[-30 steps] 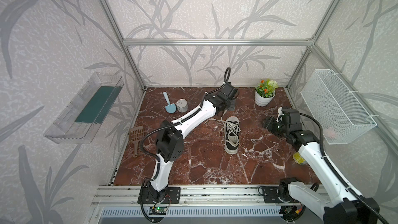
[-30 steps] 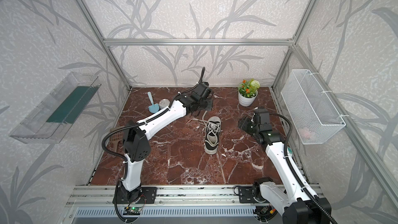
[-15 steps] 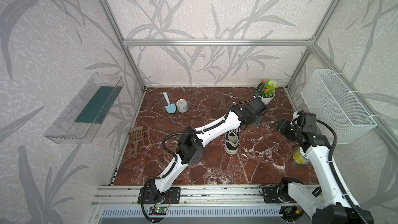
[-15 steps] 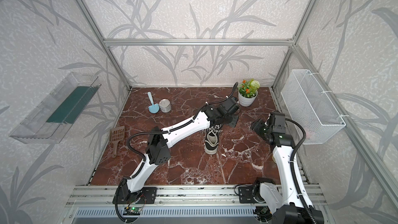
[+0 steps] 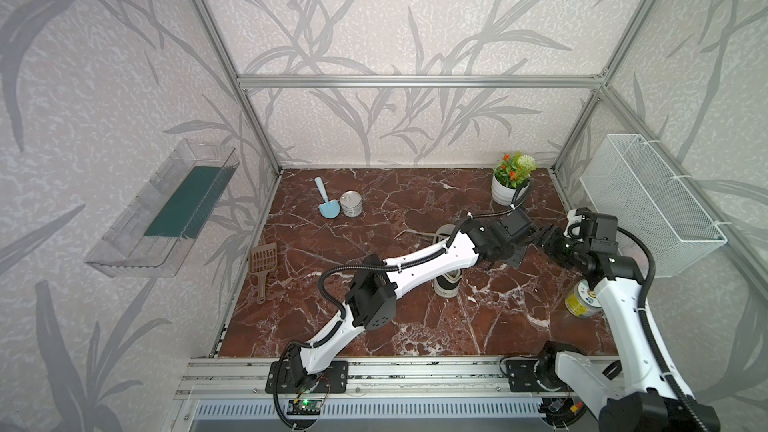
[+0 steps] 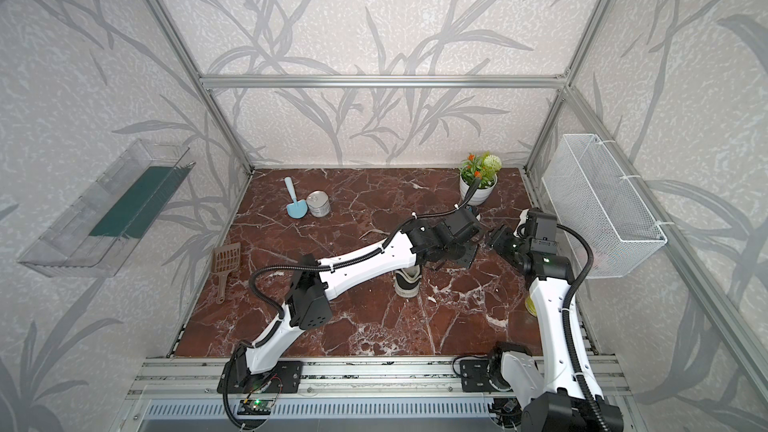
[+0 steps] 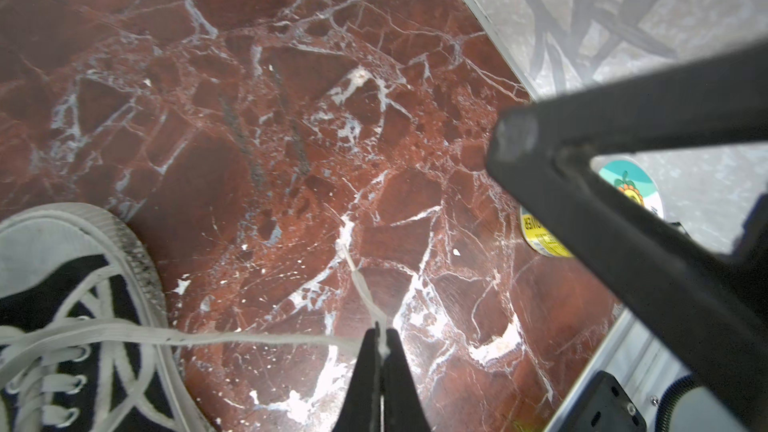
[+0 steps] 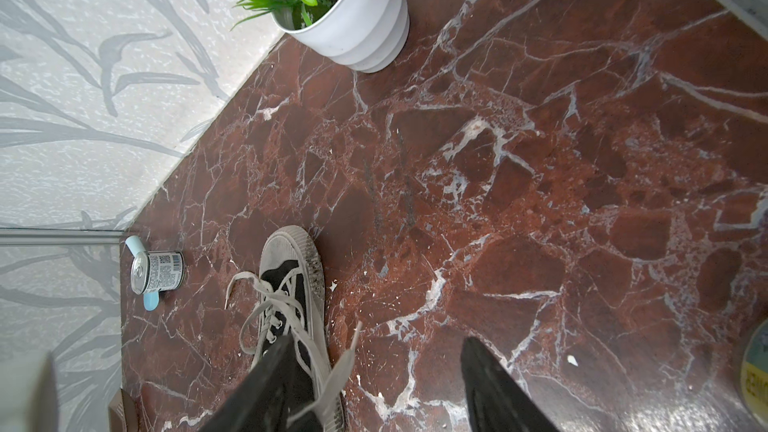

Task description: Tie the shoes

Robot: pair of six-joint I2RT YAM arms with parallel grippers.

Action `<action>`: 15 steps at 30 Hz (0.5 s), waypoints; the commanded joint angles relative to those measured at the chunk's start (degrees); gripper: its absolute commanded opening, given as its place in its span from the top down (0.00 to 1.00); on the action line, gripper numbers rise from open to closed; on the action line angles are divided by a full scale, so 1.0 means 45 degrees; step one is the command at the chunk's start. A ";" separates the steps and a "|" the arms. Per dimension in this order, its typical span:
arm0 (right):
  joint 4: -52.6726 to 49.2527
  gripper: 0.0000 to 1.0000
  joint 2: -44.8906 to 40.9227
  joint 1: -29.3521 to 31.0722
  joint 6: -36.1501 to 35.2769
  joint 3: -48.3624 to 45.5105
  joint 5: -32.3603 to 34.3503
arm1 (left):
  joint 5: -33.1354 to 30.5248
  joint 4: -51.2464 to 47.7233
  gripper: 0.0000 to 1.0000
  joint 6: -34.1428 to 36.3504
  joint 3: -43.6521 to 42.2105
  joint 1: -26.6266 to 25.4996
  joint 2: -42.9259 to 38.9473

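Change noted: the left arm (image 5: 419, 268) no longer reaches to the left of the plant pot (image 5: 505, 193). It now lies across the sneaker (image 5: 446, 286), with its wrist just in front of the pot. The left end effector (image 7: 381, 340) is clamped shut on a white lace (image 7: 249, 337). This lace runs nearly straight from the eyelets to the grip, and its tip sticks out beyond the fingers. Judgement: the lace is being carried over the shoe to the other side as the first crossing of a knot. No knot or bow exists yet.

Sneaker: black canvas with a white toe cap scuffed grey. It sits flat on the bench (image 5: 332, 326), in front of the pot and to its left, and is largely hidden under the arm in both top views. The second lace (image 8: 248, 276) lies slack and untouched.

The right end effector (image 8: 376, 340) is in front of the pot much as it was a second ago, open and empty, close beside the left one
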 commanded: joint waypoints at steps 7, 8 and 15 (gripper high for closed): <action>-0.0101 0.36 0.0127 -0.0123 -0.0268 0.0472 -0.0393 | -0.0143 -0.0205 0.66 0.0017 0.0040 -0.0011 0.0246; -0.0113 0.36 0.0144 -0.0123 -0.0291 0.0471 -0.0394 | -0.0151 -0.0186 0.61 0.0129 0.0040 -0.0010 0.0217; -0.0194 0.35 0.0146 -0.0123 -0.0366 0.0403 -0.0377 | -0.0052 -0.0449 0.47 0.0379 -0.0033 0.0176 0.0088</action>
